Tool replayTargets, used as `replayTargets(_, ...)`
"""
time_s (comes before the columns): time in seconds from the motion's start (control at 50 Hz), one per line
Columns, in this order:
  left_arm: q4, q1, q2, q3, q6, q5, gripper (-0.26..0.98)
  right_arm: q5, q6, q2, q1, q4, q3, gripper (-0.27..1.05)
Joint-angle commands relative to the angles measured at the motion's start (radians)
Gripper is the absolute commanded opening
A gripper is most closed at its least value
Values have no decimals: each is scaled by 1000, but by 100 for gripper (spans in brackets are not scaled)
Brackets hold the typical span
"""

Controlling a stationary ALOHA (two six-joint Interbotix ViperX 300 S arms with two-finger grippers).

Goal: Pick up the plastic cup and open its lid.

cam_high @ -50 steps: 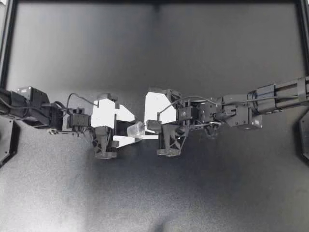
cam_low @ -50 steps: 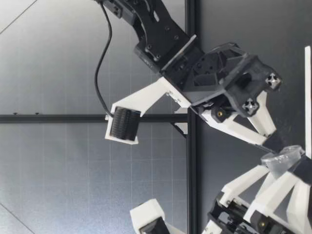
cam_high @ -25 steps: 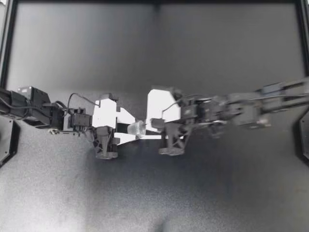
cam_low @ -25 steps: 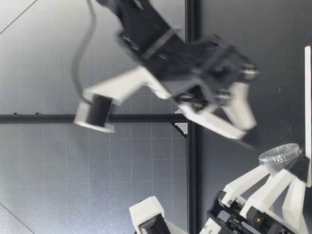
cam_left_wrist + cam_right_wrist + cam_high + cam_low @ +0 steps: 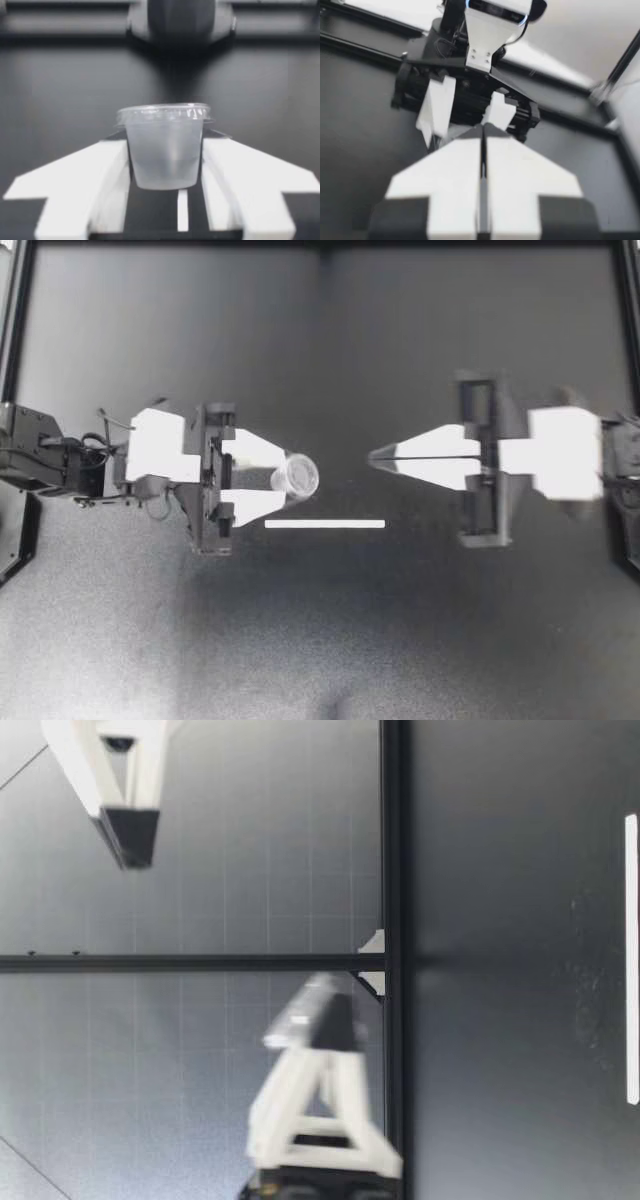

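Sitting between the two white fingers of my left gripper (image 5: 284,478), the plastic cup (image 5: 298,476) is held by its side walls, a little left of the middle of the top view. Its clear lid (image 5: 164,112) is on. In the left wrist view the lid's rim stands out over the fingers (image 5: 95,172), which press the cup from both sides at a narrow opening. In the top view the lidded end is turned toward the right side of the frame.

My left arm comes in from the left edge and lies almost level across the frame, the gripper pointing straight to the right. My right gripper (image 5: 385,456) is well apart from the cup, in the right half of the frame, pointing back at it. Its fingers are pressed together to one point with nothing between them — the right wrist view shows the same.

A thin white strip (image 5: 325,524) lies on the dark table (image 5: 320,640), just below the cup in the frame. In the low view both grippers are raised above the table — the left one is blurred there.
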Motion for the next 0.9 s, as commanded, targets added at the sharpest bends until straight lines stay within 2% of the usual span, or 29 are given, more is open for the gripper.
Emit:
replayTargets(0.0,0,2,28,-14,-23,-137,22,-12,-97,15,-6,0,5,-14)
replayTargets(0.18,2,0,190,-52,-98,-357,22,-5,-253,92,-8,0,0,1)
replayTargets(0.36,2,-5,216,-86,-124,-425,22,-5,-382,135,-6,0,-14,37)
replayTargets(0.42,2,-5,218,-97,-124,-425,22,-8,-423,143,-6,0,-15,45)
replayTargets(0.56,2,-5,227,-118,-126,-423,22,-15,-502,156,-6,11,-25,47)
replayTargets(0.88,2,-5,227,-120,-132,-423,22,-66,-543,196,-6,18,-74,47)
